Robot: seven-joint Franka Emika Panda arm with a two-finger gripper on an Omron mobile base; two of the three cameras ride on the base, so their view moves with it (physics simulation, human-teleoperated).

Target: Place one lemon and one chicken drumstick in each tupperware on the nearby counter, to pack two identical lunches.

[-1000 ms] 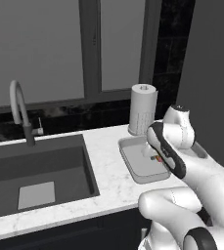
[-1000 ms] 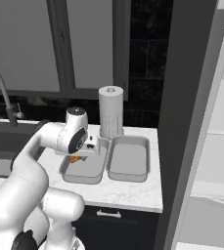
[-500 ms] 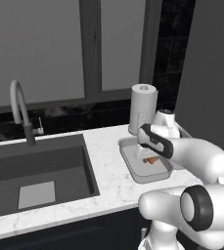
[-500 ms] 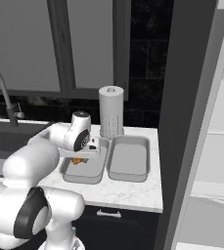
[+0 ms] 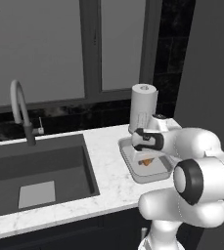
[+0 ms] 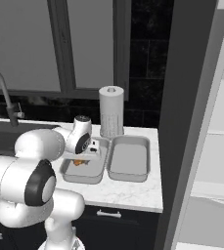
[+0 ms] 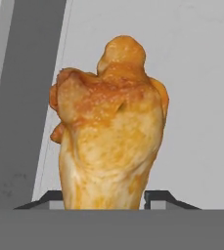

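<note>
orange-brown chicken drumstick (image 7: pixel 109 132) stands between the two dark fingertips (image 7: pixel 158 199) of the gripper (image 7: pixel 106 200), which is closed on its lower part, jaws partway in. the hand sits low over the nearer grey tupperware (image 5: pixel 133 168), with the drumstick (image 5: pixel 146 162) just above that tray's floor. a second tupperware (image 6: pixel 129 158) lies touching beside it on the white marble counter (image 5: pixel 108 183). a paper towel roll (image 5: pixel 143 110) stands behind the trays, and a dark sink (image 5: pixel 35 171) with a curved faucet (image 5: pixel 20 110) lies to the left.

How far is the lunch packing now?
Done: nothing visibly packed. The right tupperware looks empty. In hand: the gripper holds a chicken drumstick low over the left tupperware. Left: release it, then pack the second drumstick and both lemons.
</note>
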